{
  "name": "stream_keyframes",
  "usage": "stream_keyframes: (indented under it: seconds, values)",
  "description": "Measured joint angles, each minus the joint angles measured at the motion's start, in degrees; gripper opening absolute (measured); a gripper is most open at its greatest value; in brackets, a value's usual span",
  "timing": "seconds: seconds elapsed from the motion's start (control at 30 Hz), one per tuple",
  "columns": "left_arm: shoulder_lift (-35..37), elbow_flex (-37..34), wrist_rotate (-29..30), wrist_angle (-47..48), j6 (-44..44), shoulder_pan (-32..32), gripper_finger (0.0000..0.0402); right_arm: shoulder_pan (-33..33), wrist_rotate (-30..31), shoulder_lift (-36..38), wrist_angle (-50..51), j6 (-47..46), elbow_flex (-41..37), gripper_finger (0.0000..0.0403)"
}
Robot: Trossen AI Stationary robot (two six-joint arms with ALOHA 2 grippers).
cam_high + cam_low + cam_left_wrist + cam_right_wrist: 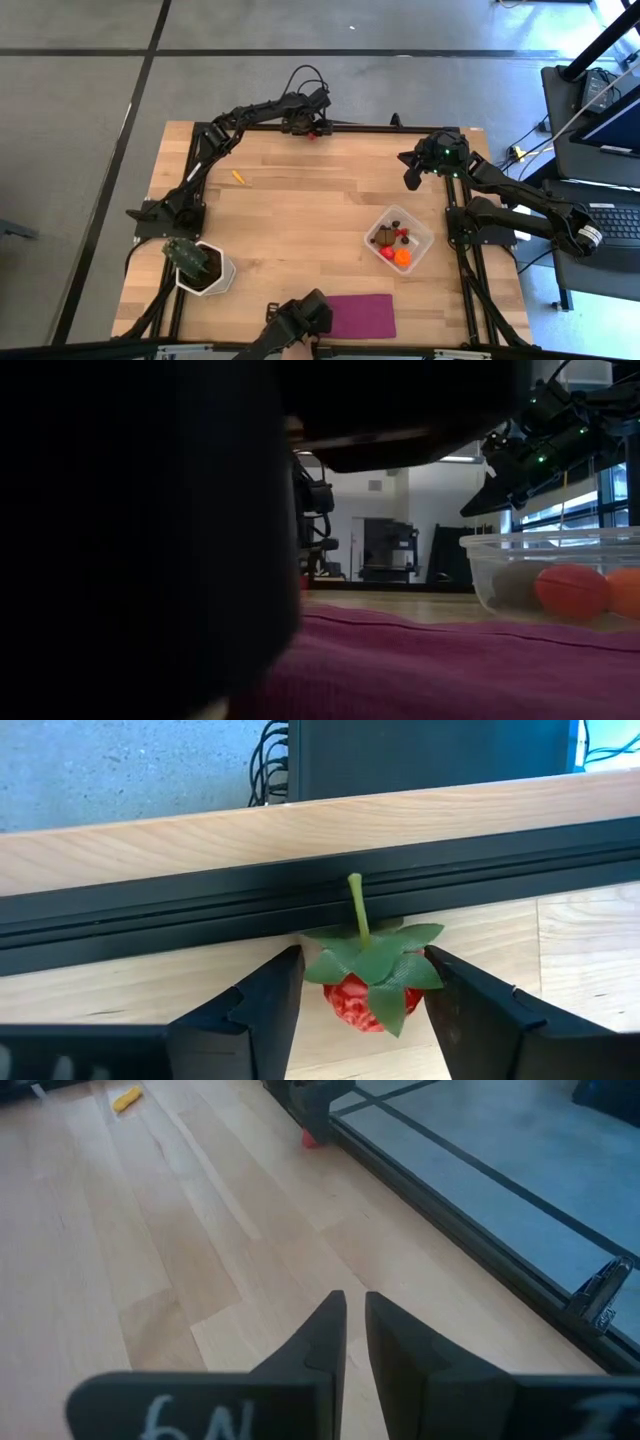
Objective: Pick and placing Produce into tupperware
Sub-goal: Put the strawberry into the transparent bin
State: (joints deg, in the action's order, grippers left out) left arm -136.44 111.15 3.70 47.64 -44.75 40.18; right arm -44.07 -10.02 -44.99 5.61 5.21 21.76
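Left wrist view shows my left gripper (365, 995) with fingers spread either side of the strawberry (368, 982) at the table's twelve o'clock rail (300, 890), not yet pinching, so I judge the leaves may slip out or a finger catch the rail.

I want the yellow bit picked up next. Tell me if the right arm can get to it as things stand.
Probably yes. The yellow bit lies alone on bare wood, nothing around it. The right gripper hangs above the table's far right, shut and empty, with open tabletop between. The left gripper is busy at the strawberry.

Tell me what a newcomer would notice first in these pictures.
First, the left gripper at the table's far edge, its fingers flanking a red strawberry with a green leafy cap beside the black rail. Next, the clear tub near the right side, already holding orange, red and brown produce.
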Motion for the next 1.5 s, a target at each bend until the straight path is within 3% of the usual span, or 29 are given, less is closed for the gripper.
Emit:
stream_keyframes:
  seconds: [0.37,0.5,0.7,0.97,1.1,1.33,1.5]
  values:
    - [-0.03,-0.04,-0.09,0.11,0.48,0.04,0.0128,0.00,0.00,0.00,-0.02,-0.15,0.00,0.0046]
    - [0.03,0.72,-2.30,0.43,2.93,0.16,0.0127,0.00,0.00,0.00,-0.01,-0.30,0.00,0.0046]
    - [-0.22,7.32,-18.12,0.58,7.66,0.28,0.0137,0.01,0.00,0.00,0.00,-0.34,0.00,0.0046]
    - [-0.04,23.30,-47.78,1.05,16.64,-2.85,0.0133,0.02,0.00,0.00,-0.02,-0.22,0.00,0.0046]
    - [3.00,22.33,-54.71,-9.51,15.63,-7.10,0.0141,0.02,-0.02,0.00,-0.18,-0.20,0.00,0.0046]
    - [3.74,23.80,-51.35,-15.41,23.78,-17.40,0.0128,0.02,0.00,0.00,-0.26,-0.27,0.00,0.0046]
    - [3.73,23.73,-42.05,-13.03,36.86,-24.11,0.0138,0.02,0.00,-0.01,-0.26,-0.26,0.00,0.0046]
